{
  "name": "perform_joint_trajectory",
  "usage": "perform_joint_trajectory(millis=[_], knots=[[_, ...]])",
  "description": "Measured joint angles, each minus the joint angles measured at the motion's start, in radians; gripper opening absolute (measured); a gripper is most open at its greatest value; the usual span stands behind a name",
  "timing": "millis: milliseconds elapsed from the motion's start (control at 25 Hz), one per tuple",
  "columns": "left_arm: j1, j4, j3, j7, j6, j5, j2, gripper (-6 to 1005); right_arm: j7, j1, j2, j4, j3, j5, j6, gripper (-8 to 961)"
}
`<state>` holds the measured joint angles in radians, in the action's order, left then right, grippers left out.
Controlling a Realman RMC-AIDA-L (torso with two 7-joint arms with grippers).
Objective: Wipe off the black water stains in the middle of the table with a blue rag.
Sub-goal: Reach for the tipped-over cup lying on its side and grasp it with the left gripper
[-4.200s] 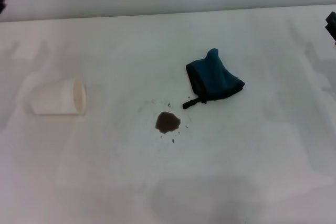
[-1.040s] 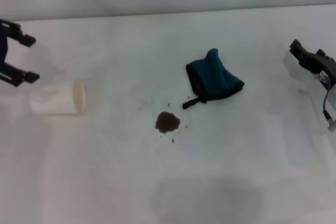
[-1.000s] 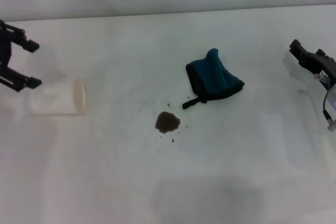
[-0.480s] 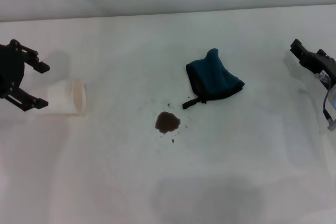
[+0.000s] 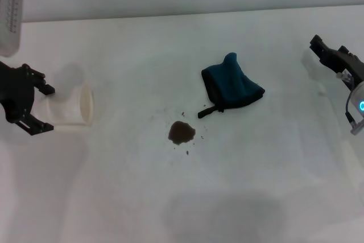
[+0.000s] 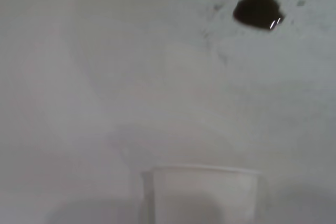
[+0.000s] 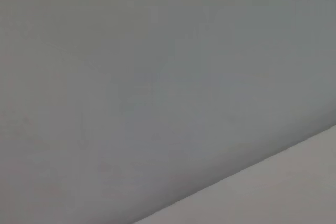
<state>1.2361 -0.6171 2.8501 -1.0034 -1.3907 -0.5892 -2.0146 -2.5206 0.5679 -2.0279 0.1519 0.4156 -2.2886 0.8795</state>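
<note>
The blue rag (image 5: 230,86) lies crumpled on the white table (image 5: 273,174), right of centre, its black loop tag (image 5: 206,111) pointing toward the black water stains (image 5: 181,133). In the left wrist view the stains (image 6: 257,10) show as a wet dark blotch with specks around it. My left gripper (image 5: 49,109) is open at the far left, its fingers either side of the closed end of a tipped paper cup (image 5: 73,106). My right gripper (image 5: 330,55) hovers at the far right edge, well away from the rag.
The white paper cup (image 6: 199,195) lies on its side, its mouth facing the stains. A white device (image 5: 8,12) shows at the top left corner. The right wrist view holds only a grey wall and a strip of table (image 7: 294,192).
My left gripper has come in from the left edge and down, ending with its open fingers beside the cup's closed end. The right gripper has come down and further into view at the right edge. Rag, stains and cup have not moved.
</note>
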Motion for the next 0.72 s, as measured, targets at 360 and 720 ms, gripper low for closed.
perform_joint_trajectory(millis=[360,720], knots=[[0.019,0.010,-0.002,0.005,0.049,-0.007,-0.021,861,0.000,0.001,0.000,-0.003,-0.001,0.000,-0.002,834],[0.023,0.040,-0.002,-0.019,0.106,0.004,-0.023,862,0.000,0.003,0.000,-0.009,-0.002,-0.001,-0.005,833]])
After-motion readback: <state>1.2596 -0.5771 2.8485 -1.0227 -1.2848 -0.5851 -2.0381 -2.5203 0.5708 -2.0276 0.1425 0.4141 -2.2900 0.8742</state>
